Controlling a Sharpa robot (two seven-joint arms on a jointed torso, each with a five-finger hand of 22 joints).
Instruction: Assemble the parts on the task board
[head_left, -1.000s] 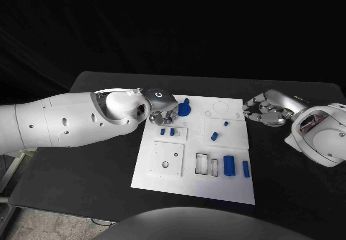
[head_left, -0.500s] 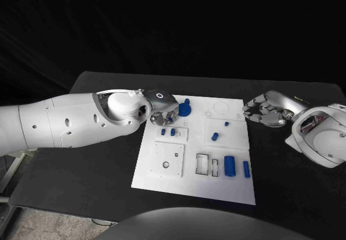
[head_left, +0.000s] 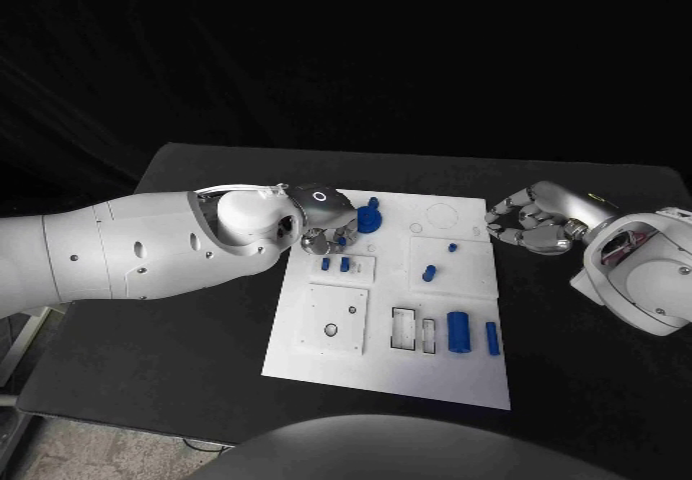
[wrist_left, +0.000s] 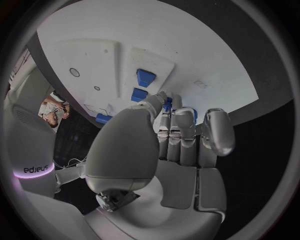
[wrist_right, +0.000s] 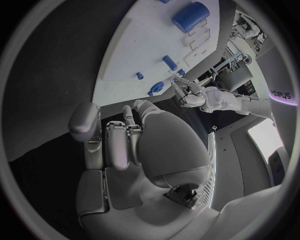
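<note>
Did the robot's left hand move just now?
Yes, a little. The left hand sank slightly over the white board, almost in place.

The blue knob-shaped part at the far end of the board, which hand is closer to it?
Left. The left hand is right beside the blue knob-shaped part, over the task board. The right hand sits off the board's right edge.
</note>
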